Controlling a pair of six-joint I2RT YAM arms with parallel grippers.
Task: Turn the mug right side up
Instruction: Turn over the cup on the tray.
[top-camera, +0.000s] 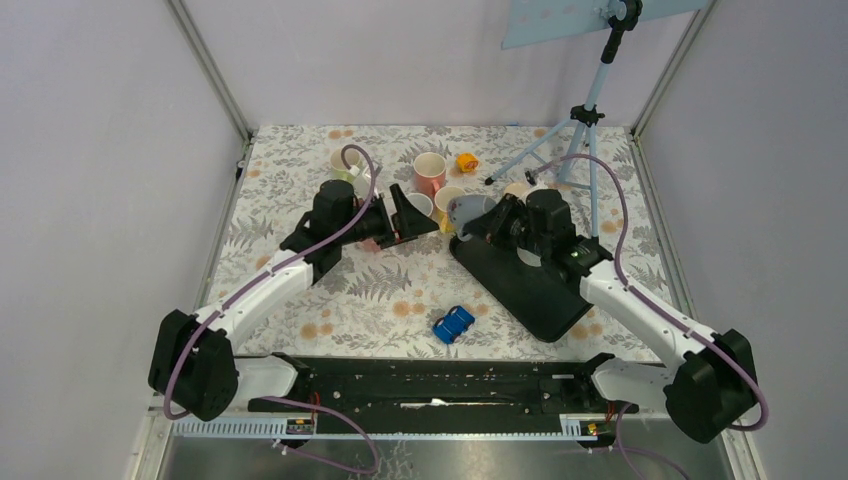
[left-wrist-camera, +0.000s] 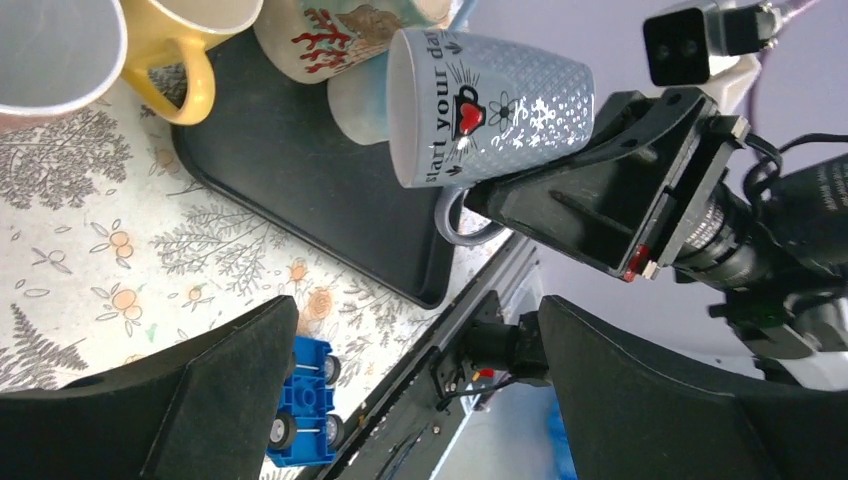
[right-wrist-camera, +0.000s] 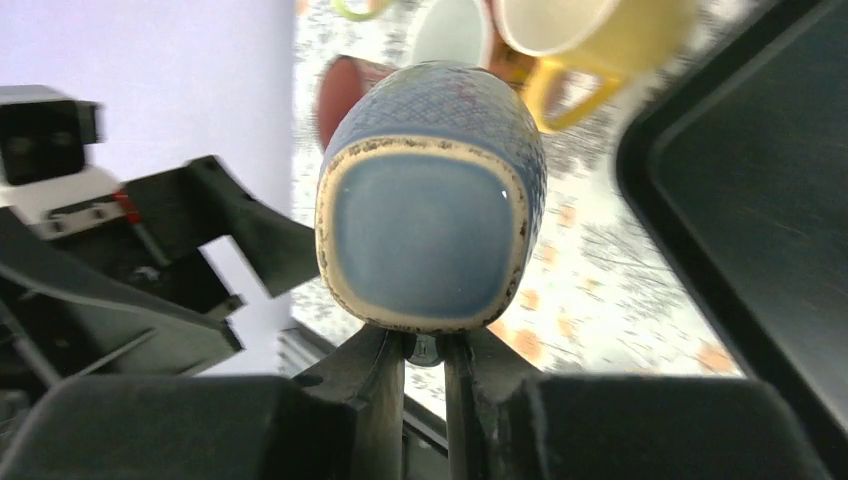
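The grey-blue mug (top-camera: 468, 211) with a red heart and lettering (left-wrist-camera: 490, 105) hangs in the air on its side, above the tray's far corner. My right gripper (right-wrist-camera: 425, 350) is shut on the mug's handle (left-wrist-camera: 460, 225); the right wrist view looks straight at the mug's blue base (right-wrist-camera: 425, 235). My left gripper (top-camera: 410, 215) stands open just left of the mug, nothing between its fingers (left-wrist-camera: 230, 390), and the mug sits beyond their tips.
A black tray (top-camera: 530, 285) lies under the right arm. Behind the grippers stand a pink mug (top-camera: 430, 172), a yellow mug (top-camera: 447, 200) and other cups. A blue toy car (top-camera: 453, 323) sits near the front; a tripod (top-camera: 590, 110) stands at back right.
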